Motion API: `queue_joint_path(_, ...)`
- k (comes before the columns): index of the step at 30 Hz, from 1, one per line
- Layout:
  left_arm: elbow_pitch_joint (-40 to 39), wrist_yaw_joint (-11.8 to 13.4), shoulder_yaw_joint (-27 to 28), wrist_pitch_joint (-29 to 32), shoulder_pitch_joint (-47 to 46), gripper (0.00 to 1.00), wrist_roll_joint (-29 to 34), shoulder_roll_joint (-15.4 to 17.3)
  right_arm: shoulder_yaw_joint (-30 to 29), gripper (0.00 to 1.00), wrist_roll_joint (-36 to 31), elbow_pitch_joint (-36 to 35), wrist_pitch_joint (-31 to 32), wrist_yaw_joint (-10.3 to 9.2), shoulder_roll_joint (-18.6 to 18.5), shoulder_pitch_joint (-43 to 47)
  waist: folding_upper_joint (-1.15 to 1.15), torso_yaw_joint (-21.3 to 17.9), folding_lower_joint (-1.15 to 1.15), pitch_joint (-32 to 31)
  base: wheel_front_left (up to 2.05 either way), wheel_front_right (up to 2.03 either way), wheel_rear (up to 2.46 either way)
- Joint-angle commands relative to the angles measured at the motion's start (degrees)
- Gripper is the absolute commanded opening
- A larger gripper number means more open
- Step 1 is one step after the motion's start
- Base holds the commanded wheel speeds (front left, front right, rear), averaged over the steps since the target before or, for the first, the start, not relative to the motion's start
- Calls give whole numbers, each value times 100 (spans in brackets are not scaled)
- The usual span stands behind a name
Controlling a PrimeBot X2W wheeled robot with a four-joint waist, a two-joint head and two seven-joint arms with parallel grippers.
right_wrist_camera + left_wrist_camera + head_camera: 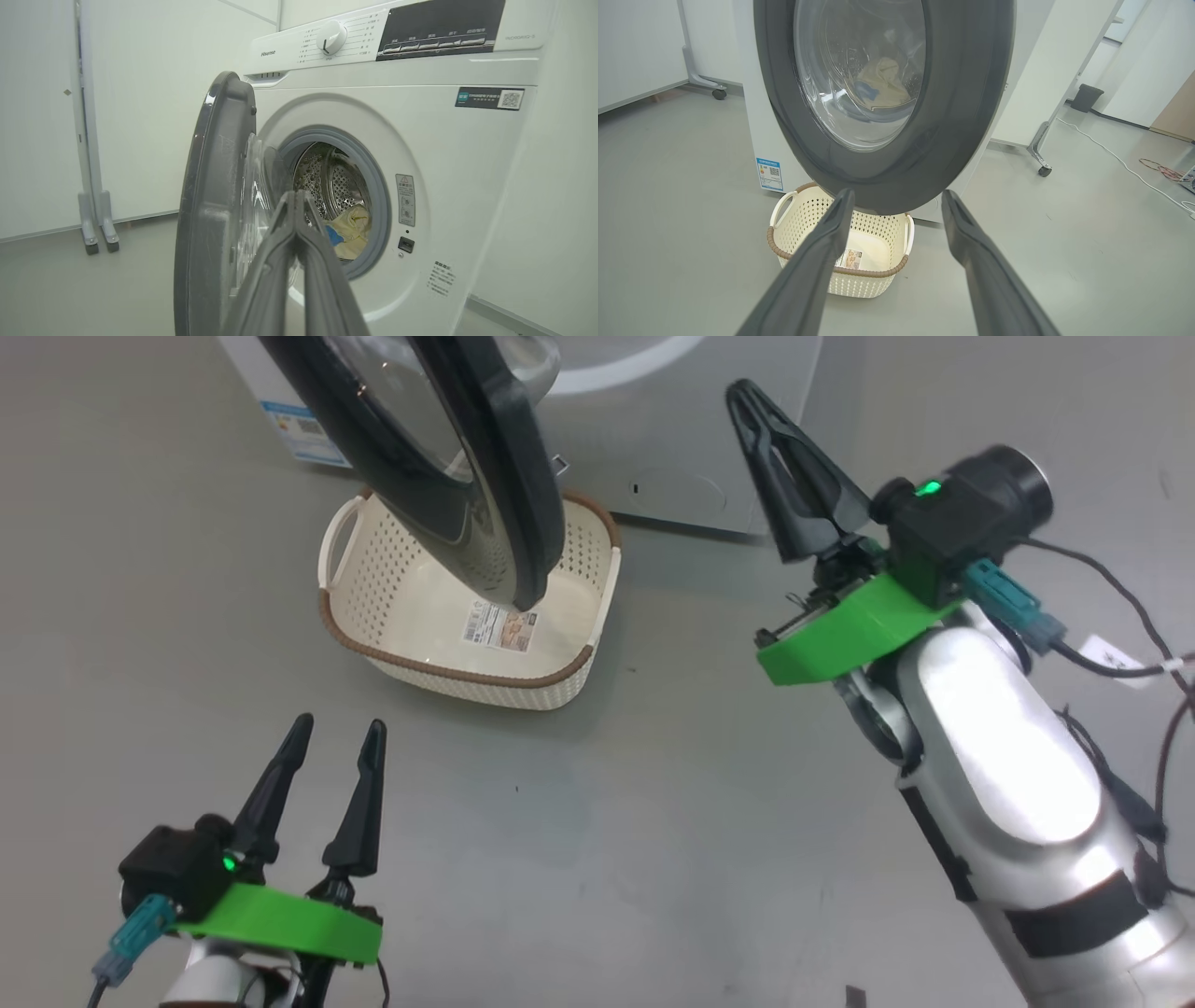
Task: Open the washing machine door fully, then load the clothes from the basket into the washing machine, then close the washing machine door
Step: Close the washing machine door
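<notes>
The washing machine (pixel 467 154) stands white with its round black-rimmed door (pixel 210 196) swung open, edge-on in the right wrist view. The cream-yellow clothes with a blue patch (pixel 352 226) lie inside the steel drum; in the left wrist view the clothes (pixel 885 81) show through the door (pixel 966 93) glass. Under the door (pixel 504 476) sits the cream basket (pixel 383 574), holding only a label on its bottom. My left gripper (pixel 339 723) is open, low and short of the basket (pixel 803 224). My right gripper (pixel 742 394) is shut on nothing, raised to the right of the door.
Grey floor surrounds the basket. White panels on wheeled legs (pixel 1043 169) stand beside the machine, a white cable (pixel 1125 163) runs over the floor at the right, and a dark bin (pixel 1085 97) sits behind. A blue sticker (pixel 303 434) marks the machine's lower front.
</notes>
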Motion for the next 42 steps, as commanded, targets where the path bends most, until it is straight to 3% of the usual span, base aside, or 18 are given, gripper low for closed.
queue_joint_path(1, -139, -20, 159, -62, -258, 100, -54, 72, 245, 0, 69, -111, -37, 2, 48, -278, 0, 169, -1, 142, 0, 0, 0)
queue_joint_path(6, -76, -20, 39, -62, -376, 100, -110, 35, 930, 0, 356, -4, -37, 2, 48, -722, 0, 387, -1, 238, 0, 0, 0)
queue_joint_path(20, 39, -20, -163, -62, -558, 100, -189, -62, 2056, 0, 1008, 411, -37, 2, 48, -1024, 0, 862, -1, 434, 0, 0, 0)
queue_joint_path(30, 80, -20, -265, -62, -655, 100, -222, -87, 2481, 0, 1174, 1058, -37, 2, 48, -1214, 0, 1001, -1, 573, 0, 0, 0)
queue_joint_path(42, 81, -20, -320, -62, -844, 100, -273, -115, 2355, 0, 1129, 1639, -37, 2, 48, -1408, 0, 1088, -1, 824, 0, 0, 0)
